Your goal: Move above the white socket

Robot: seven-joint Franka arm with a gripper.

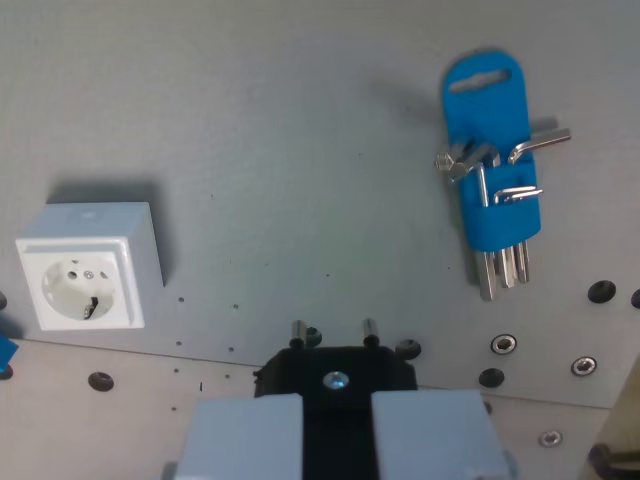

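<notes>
The white socket [88,268] is a square box with a round recessed face and two holes, lying on the grey board at the wrist view's left. My gripper [337,415] sits at the bottom centre, its two pale fingers [250,435] shut on a black plug [337,378]. The plug's two metal pins [369,331] point up the picture. The socket lies well to the left of the plug, and a little higher in the picture.
A blue holder with several hex keys [492,170] lies at the upper right. The grey board [300,150] ends at a lower edge over a paler plate with screws and holes [503,345]. A blue piece [5,350] shows at the left edge.
</notes>
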